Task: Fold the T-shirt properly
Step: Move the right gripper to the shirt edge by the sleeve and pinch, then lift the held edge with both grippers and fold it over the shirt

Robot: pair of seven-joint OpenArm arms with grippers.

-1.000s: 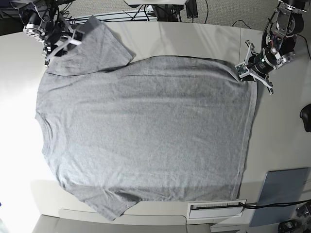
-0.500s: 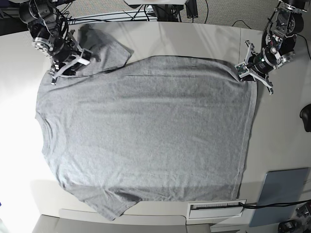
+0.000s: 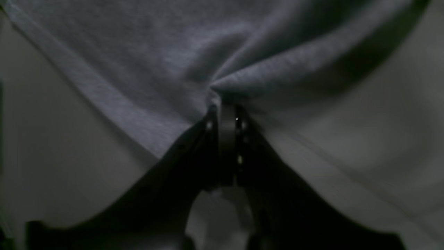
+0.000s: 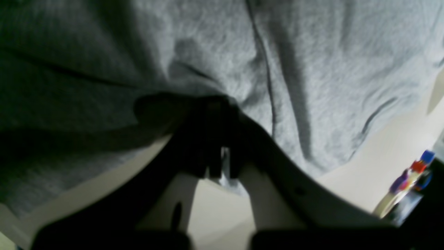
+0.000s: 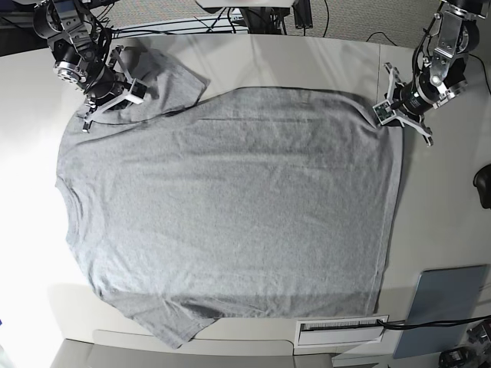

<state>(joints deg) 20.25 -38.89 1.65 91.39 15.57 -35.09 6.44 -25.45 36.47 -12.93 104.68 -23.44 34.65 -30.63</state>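
Left hand is clamped on a pinch of the T-shirt hem corner at the table's far right, cloth puckering at the tips. Right hand looks closed on the far-left sleeve, though how much cloth it holds cannot be told. Outward, the shirt lies spread flat, plain side up, across the table. For a clean fold, both hands likely should lift together and level, keeping the far edge taut.
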